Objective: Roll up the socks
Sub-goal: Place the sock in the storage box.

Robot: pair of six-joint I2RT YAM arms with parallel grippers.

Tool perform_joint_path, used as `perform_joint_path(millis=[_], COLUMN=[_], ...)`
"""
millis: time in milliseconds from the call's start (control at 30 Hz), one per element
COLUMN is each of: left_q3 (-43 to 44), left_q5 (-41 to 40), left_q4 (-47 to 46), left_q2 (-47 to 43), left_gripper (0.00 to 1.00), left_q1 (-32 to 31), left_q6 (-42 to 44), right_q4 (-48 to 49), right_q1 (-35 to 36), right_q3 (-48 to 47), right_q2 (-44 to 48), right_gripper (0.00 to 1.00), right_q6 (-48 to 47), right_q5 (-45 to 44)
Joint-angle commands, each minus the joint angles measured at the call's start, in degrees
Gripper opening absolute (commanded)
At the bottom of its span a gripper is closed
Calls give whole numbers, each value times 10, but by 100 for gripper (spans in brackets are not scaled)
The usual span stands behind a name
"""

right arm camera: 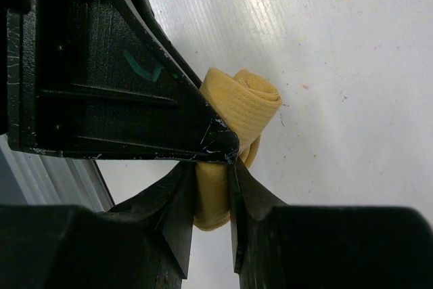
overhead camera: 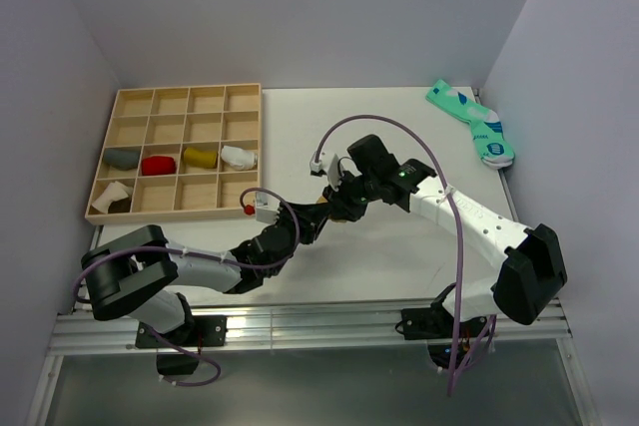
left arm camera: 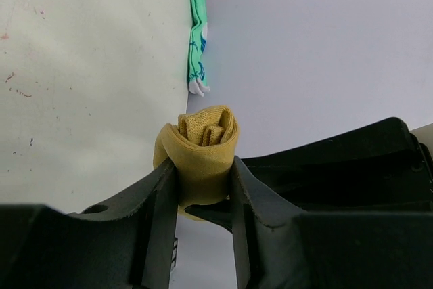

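My white counter (overhead camera: 290, 137) sits between plain pale walls (overhead camera: 300, 7) on three sides, evenly lit, an aluminium rail (overhead camera: 319, 321) along its near edge.

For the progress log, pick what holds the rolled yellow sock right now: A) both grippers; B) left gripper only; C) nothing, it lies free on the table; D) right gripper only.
A: each wrist view shows the yellow sock pinched between that arm's fingers, so the left gripper and the right gripper both clamp it.

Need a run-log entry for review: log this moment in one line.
mustard-yellow sock: rolled up | left end effector: shut on it | right end effector: shut on it
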State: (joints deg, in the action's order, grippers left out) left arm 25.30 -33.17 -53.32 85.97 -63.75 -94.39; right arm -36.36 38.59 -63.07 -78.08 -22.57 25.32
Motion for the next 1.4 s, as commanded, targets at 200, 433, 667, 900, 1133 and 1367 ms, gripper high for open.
perform_joint_path(millis=[200, 433, 667, 900, 1133, 1367], left_q3=[11, 10, 12, 2, -50, -37], left_q5=[19, 21, 25, 14, 70, 150], left_q4=[-42, -14, 36, 79, 230, 440], left_q2=[-9, -28, -67, -120, -298, -461], left_gripper=[5, 0, 0, 0, 0, 0], left_q1=[11, 15, 28, 38, 113, 370], left_q6=[42, 72, 106, 123, 165, 239], right_q4=[-37, -50, -71, -80, -104, -115], right_q1=[16, 15, 14, 12, -33, -112], right_q3=[-21, -25, -16, 0, 0, -32], right_q2=[-7, 11, 42, 76, 101, 79], right_gripper=[5, 28, 51, 56, 58, 58], right_q6=[-12, -9, -13, -11, -32, -75], right_q5=[79, 61, 15, -12, -28, 8])
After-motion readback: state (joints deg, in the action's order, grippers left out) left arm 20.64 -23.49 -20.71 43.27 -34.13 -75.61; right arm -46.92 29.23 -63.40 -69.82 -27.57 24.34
